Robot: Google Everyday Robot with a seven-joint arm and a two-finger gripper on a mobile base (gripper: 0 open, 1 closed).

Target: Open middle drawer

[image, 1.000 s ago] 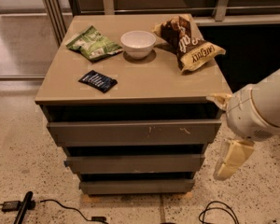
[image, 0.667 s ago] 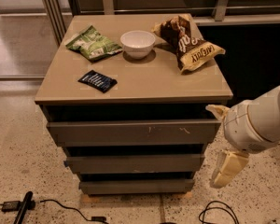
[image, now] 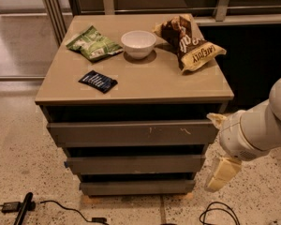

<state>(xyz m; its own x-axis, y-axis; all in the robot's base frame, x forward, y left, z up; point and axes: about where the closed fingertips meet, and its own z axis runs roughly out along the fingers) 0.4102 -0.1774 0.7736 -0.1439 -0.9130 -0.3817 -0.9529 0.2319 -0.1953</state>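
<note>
The middle drawer is a plain grey-brown flat front in the small cabinet, between the larger top front with pale scratches and the narrow bottom front. All three fronts sit about flush. My gripper is at the cabinet's right front corner, on a white arm that comes in from the right. One cream finger shows beside the top drawer's right end. The other fingertip hangs beside the middle drawer's right end. The fingers are spread apart and hold nothing.
On the cabinet top lie a green snack bag, a white bowl, a brown chip bag and a dark blue packet. Cables and a black tool lie on the speckled floor.
My arm and gripper have moved down and a little to the left, closer to the cabinet's right front corner. The drawers and the items on top have not moved.
</note>
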